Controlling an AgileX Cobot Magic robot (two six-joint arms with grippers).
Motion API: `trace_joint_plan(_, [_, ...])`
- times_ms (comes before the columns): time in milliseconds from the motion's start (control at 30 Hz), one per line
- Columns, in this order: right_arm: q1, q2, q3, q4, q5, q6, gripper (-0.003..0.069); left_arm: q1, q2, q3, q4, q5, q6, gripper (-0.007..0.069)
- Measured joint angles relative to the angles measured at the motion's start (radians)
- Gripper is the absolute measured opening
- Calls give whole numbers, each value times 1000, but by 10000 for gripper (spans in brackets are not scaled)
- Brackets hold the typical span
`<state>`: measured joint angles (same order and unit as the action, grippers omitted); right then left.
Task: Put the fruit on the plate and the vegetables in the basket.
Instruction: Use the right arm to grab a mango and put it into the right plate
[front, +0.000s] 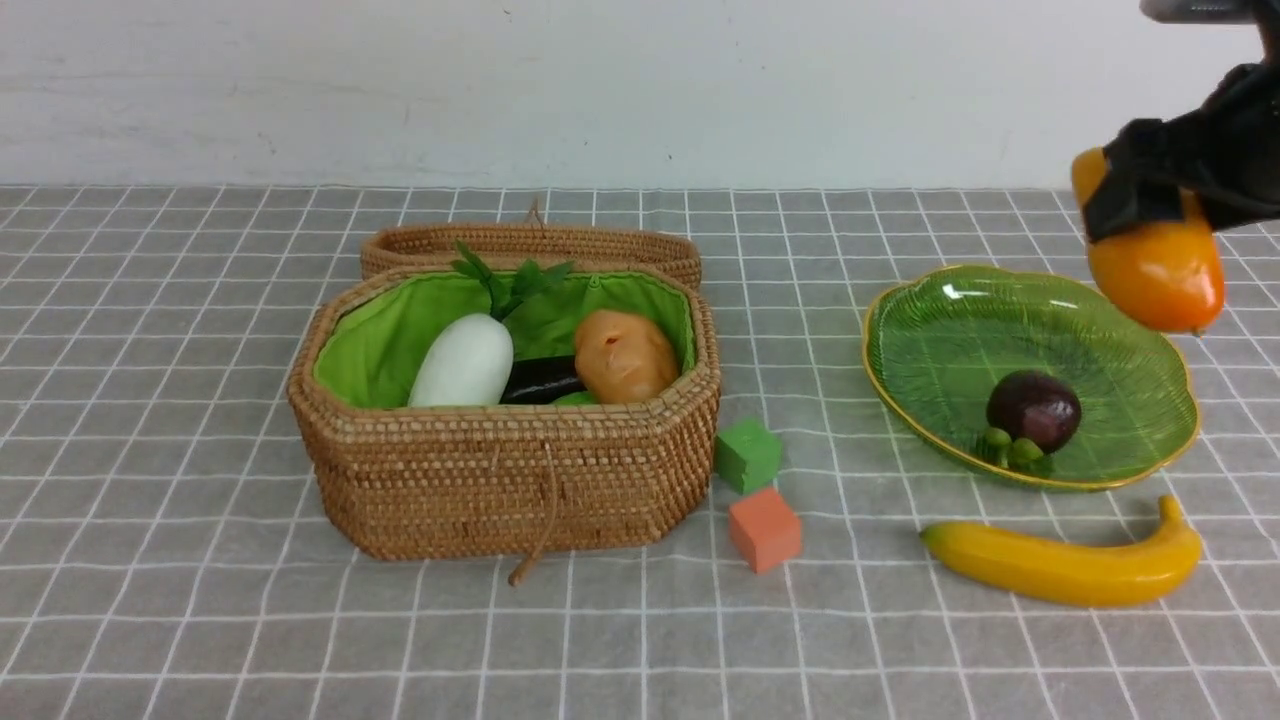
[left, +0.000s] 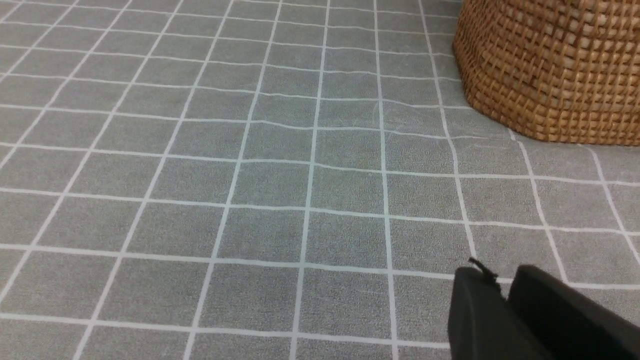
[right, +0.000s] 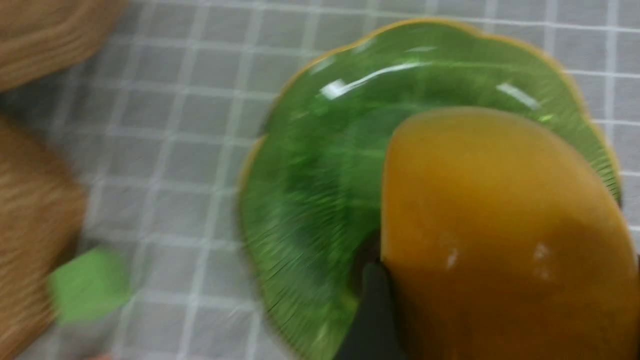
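Observation:
My right gripper (front: 1140, 200) is shut on the glossy orange-yellow mango (front: 1160, 270), holding it in the air over the far right rim of the green glass plate (front: 1000, 330). The right wrist view shows the mango (right: 500, 225) between the fingers (right: 375, 315) above the plate (right: 320, 175). A dark-purple mangosteen (front: 1033, 408) lies in the plate. The banana (front: 1070, 565) lies on the cloth in front of it. The basket (front: 500, 470) holds the white radish (front: 462, 362), eggplant (front: 540, 380) and potato (front: 625, 355). My left gripper (left: 505, 282) is partly open and empty, low over the cloth near the basket (left: 550, 70).
A green cube (front: 747, 455) and an orange cube (front: 765, 528) sit between basket and plate. The basket's woven lid (front: 530, 245) lies open behind it. A sliver of something green (front: 575, 398) shows beside the potato. Grey checked cloth covers the table.

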<state>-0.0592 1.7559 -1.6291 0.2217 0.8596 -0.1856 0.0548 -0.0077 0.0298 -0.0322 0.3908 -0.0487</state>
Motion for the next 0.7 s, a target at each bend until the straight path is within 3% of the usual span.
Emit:
trace_joint_plan(300, [-68,245,-4,27,-73,27,569,0,0,0,0,0,0,103])
trace_joint_plan(333, [-70,250,-4,27,-73,28,615,0,0,0,0,0,0,106])
trace_joint_plan(467, [-71,219,-4,28,-53,28,676,0,0,0,0,0,0,112])
trace_joint_plan(633, [-67,102,1,9,-4,14,652,0,0,0,0,0,0,113])
trace_joint_plan(700, [-48,18,34,9,-3,-65,627,0,0,0,0,0,0,118])
